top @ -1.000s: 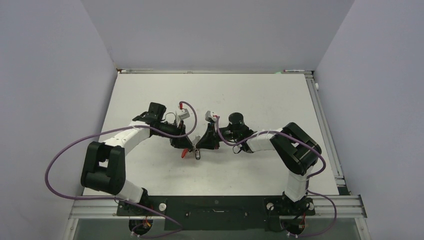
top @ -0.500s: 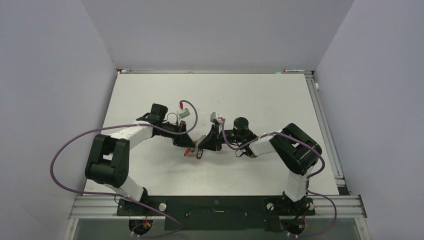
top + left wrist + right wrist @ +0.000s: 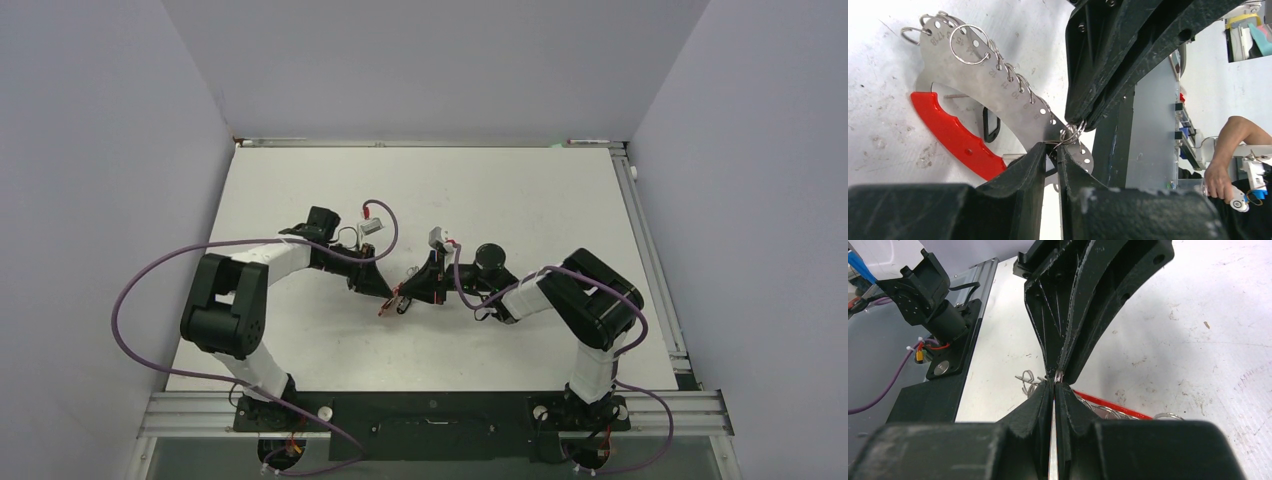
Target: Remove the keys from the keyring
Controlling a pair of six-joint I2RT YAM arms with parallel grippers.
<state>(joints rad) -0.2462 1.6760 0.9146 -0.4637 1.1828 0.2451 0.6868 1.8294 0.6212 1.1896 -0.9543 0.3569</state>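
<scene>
The keyring is a curved grey metal band (image 3: 998, 85) with numbered holes, several thin wire rings (image 3: 969, 45) and a bright red part (image 3: 953, 135). It lies mid-table (image 3: 386, 309) between both grippers. My left gripper (image 3: 1053, 147) is shut on the band's edge. My right gripper (image 3: 1054, 385) meets it tip to tip and is shut on a wire ring (image 3: 1074, 132) at the same spot. In the top view the left gripper (image 3: 385, 291) and the right gripper (image 3: 408, 297) touch. A small dark loop (image 3: 991, 125), perhaps a key head, lies under the band. The pale key is hidden.
Purple cables (image 3: 130, 300) loop from both arms. The white table (image 3: 520, 190) is walled at the back and sides. A metal rail (image 3: 430, 410) with the arm bases runs along the near edge. A person's arm (image 3: 1228, 150) shows beyond the table.
Both grippers, still together, have shifted slightly right with the keyring. The left elbow has swung up and the right wrist has moved right.
</scene>
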